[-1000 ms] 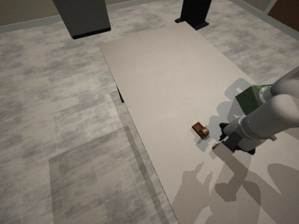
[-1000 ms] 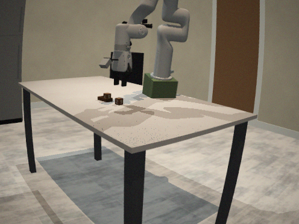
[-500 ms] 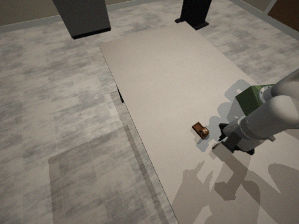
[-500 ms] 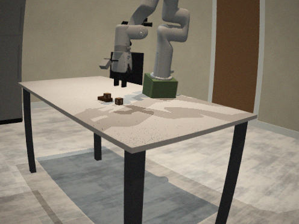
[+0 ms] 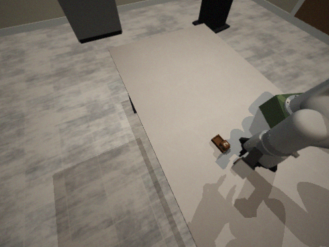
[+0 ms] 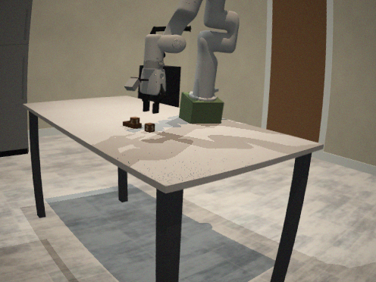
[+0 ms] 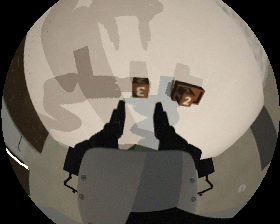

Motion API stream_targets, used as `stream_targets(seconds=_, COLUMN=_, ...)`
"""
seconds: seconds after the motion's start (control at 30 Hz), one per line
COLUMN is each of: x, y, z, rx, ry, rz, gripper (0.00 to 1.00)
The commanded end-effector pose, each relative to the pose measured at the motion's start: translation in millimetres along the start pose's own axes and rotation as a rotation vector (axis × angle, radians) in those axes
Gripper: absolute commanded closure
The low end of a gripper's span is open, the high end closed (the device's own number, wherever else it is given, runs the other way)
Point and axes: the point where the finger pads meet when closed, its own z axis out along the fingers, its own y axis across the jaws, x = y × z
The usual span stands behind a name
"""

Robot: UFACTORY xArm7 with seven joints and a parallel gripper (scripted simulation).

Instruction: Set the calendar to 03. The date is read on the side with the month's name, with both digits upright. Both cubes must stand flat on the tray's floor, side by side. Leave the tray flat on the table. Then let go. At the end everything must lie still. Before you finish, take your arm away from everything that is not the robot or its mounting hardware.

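Note:
The small brown tray [image 5: 217, 141] [image 6: 130, 125] [image 7: 200, 95] lies on the table. One brown cube [image 5: 225, 145] [image 6: 135, 120] [image 7: 187, 98] is in one end of it and shows a 2 in the wrist view; whether it stands flat is too small to tell. The tray's other end is empty. The second cube [image 6: 149, 127] [image 7: 141, 89] stands on the table beside the tray and shows a 3 turned upside down in the wrist view. It is hidden in the top view. My gripper [image 6: 151, 111] [image 7: 139, 108] is partly open, empty, above the table. The month's name is not readable.
The green base block [image 5: 273, 110] [image 6: 201, 111] of the arm stands on the table [image 5: 179, 92] [image 6: 231, 158] behind the gripper. A grey cabinet [image 5: 91, 12] [image 6: 13, 75] stands on the floor away from the table.

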Motion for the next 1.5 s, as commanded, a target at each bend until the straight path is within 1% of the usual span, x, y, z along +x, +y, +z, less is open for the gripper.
stream_targets(seconds=0.0, x=2, y=0, z=7, rx=0.008, ry=0.006, rz=-0.001, gripper=0.53)
stream_targets(seconds=0.67, x=2, y=0, z=33, rx=0.008, ry=0.006, rz=-0.001, gripper=0.53)
stream_targets(seconds=1.47, x=3, y=0, z=36, rx=0.008, ry=0.006, rz=-0.001, gripper=0.53)
